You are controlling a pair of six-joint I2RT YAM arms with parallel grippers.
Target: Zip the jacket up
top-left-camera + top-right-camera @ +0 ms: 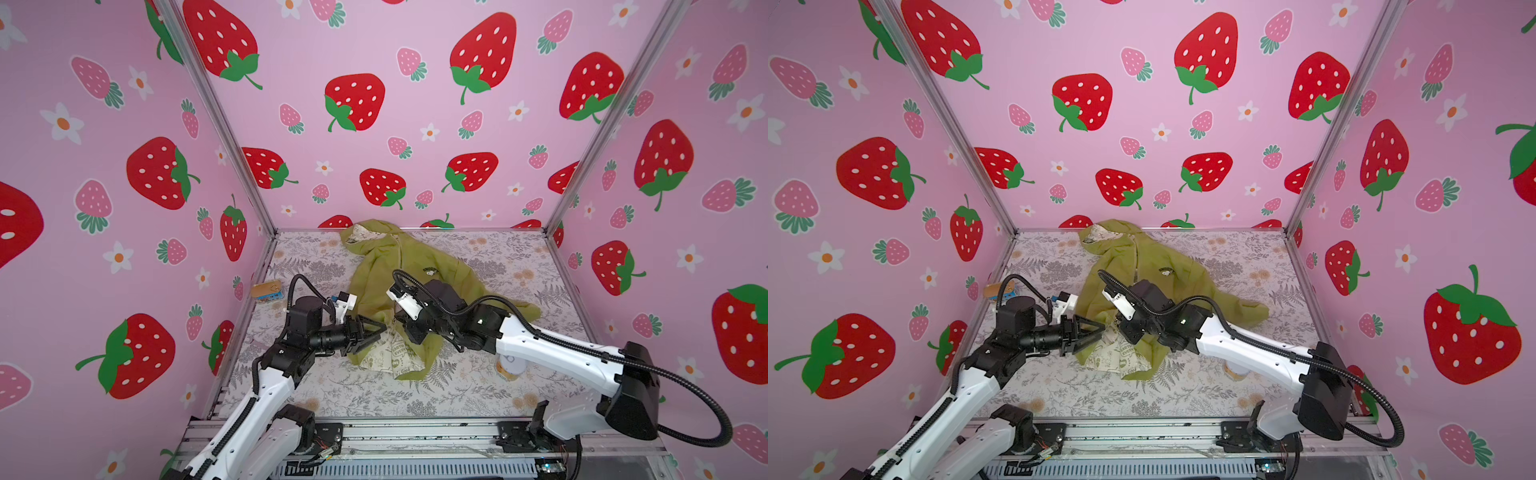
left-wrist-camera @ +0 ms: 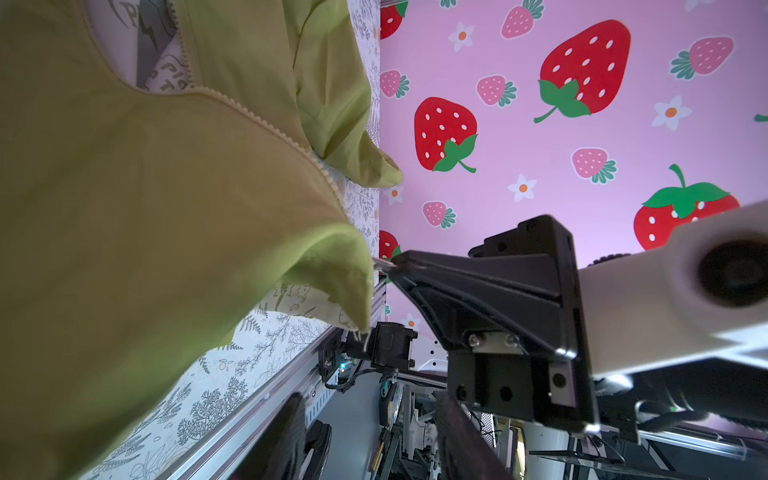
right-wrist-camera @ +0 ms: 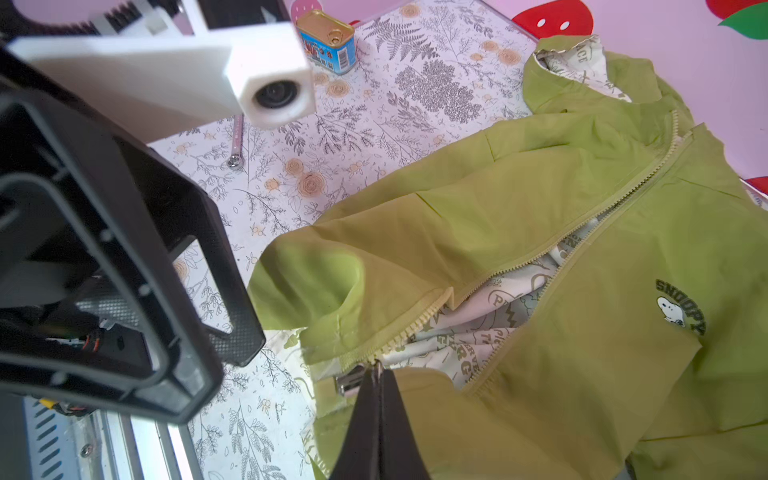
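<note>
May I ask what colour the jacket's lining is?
Lining: pale cream, grey print; best in right wrist view.

One jacket (image 1: pixel 376 266), two pincers (image 1: pixel 380 331) (image 3: pixel 377 368), one tin (image 1: pixel 266 291)

Jacket (image 1: pixel 374 266) on desk (image 1: pixel 478 390), hood rearward. Tin (image 1: pixel 266 291) left of jacket; container (image 1: pixel 510 368) right of hem. Left pincer (image 1: pixel 383 328) just left of hem, right pincer (image 3: pixel 376 372) on hem.

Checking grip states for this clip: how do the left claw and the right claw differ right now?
The left claw stands open, holding nothing; the right claw is shut on the zipper pull at the jacket's bottom hem. In both top views, the left claw reaches in from the left of the jacket, the right claw from the right. Both are black and meet near the jacket's lower front.
</note>
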